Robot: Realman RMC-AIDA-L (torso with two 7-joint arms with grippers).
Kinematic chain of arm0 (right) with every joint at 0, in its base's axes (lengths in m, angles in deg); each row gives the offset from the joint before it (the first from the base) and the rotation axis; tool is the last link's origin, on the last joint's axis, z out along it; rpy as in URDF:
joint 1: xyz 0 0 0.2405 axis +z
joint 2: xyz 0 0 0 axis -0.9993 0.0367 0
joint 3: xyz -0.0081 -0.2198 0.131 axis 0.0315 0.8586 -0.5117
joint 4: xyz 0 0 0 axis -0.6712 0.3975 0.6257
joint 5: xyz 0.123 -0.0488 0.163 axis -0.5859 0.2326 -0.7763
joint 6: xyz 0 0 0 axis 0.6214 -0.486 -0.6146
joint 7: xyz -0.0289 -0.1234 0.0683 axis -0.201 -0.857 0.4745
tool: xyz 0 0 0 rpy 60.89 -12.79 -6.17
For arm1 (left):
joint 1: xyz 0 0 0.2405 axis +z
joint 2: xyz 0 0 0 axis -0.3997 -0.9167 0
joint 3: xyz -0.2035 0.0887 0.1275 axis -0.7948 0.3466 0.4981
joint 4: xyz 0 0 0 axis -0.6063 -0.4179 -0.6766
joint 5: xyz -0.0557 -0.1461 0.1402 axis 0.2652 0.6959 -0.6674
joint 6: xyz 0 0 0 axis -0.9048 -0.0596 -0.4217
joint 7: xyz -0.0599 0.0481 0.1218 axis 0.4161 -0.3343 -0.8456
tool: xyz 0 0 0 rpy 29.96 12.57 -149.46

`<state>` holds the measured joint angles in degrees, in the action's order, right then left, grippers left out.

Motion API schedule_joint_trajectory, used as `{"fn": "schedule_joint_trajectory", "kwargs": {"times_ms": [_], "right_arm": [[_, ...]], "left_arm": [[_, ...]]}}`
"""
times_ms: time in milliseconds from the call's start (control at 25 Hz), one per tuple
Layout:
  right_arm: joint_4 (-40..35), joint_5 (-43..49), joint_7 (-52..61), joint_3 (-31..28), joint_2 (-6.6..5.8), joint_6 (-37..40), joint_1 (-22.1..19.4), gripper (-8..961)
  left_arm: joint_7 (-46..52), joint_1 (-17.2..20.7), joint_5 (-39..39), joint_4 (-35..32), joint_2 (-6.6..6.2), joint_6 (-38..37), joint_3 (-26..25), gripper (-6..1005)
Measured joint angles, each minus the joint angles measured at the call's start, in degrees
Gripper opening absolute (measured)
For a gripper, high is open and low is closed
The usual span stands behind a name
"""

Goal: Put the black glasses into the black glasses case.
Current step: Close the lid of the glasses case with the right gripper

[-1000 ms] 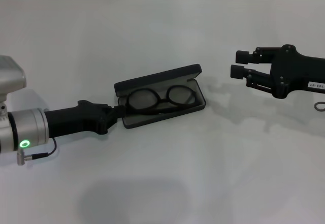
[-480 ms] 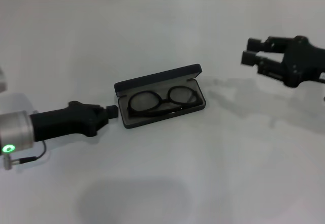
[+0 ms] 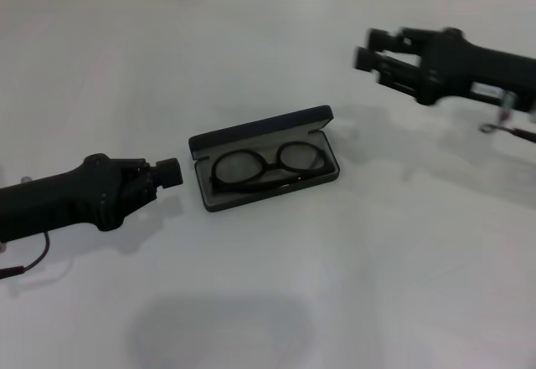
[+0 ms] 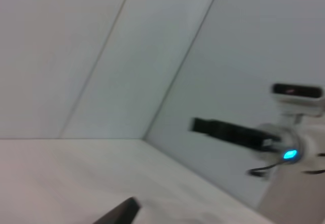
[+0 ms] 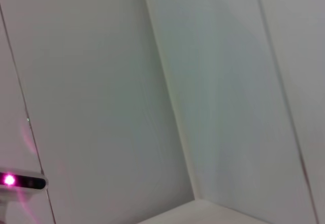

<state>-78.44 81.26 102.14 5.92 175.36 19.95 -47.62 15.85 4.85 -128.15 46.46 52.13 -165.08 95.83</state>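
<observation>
From my remote station, the black glasses [image 3: 266, 166] lay inside the open black glasses case [image 3: 264, 158] at the middle of the white worktop [image 3: 276, 294], lenses up on the grey lining, the lid standing open along the far edge. A second earlier the left pincer [image 3: 170, 171] had been touching the near-left end of the case; it had since drawn back and sat just beside that end, clear of it and holding nothing. The right pincer [image 3: 368, 48], which had hovered well to the case's right, had swung up toward the far side, its two fingertips apart and empty. I judged the placing itself done, with the left arm retreating and only the lid, if it was to be shut, left over.

Whether the left pincer's tips were together or apart I could not tell; they read as one dark stub. The temple arms were hard to trace against the frame. Both wrist cameras showed wall panels and distant equipment, nothing of the case.
</observation>
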Motion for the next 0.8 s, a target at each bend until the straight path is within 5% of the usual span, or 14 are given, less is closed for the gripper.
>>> {"fn": "schedule_joint_trajectory", "kwargs": {"times_ms": [280, 440, 640, 800], "right_arm": [[2.08, -1.09, 6.03, 10.39, 0.05, -13.03, 10.79, 356], [2.18, -2.59, 13.21, 23.69, 0.05, -23.60, 16.41, 356], [0.02, -14.61, 15.08, 41.43, 0.05, -33.04, 17.51, 356], [-1.25, -19.56, 16.36, 48.34, 0.05, -37.67, 17.92, 214]], "left_arm": [[2.41, -0.12, 0.22, -0.08, 0.75, 0.07, -1.53, 103], [1.19, -0.06, 0.24, 0.42, 1.33, 0.99, -1.62, 166], [0.46, 0.10, 0.25, 0.47, 2.01, 1.38, -1.65, 373], [0.31, 0.07, 0.27, 0.47, 2.18, 1.39, -1.66, 504]]}}
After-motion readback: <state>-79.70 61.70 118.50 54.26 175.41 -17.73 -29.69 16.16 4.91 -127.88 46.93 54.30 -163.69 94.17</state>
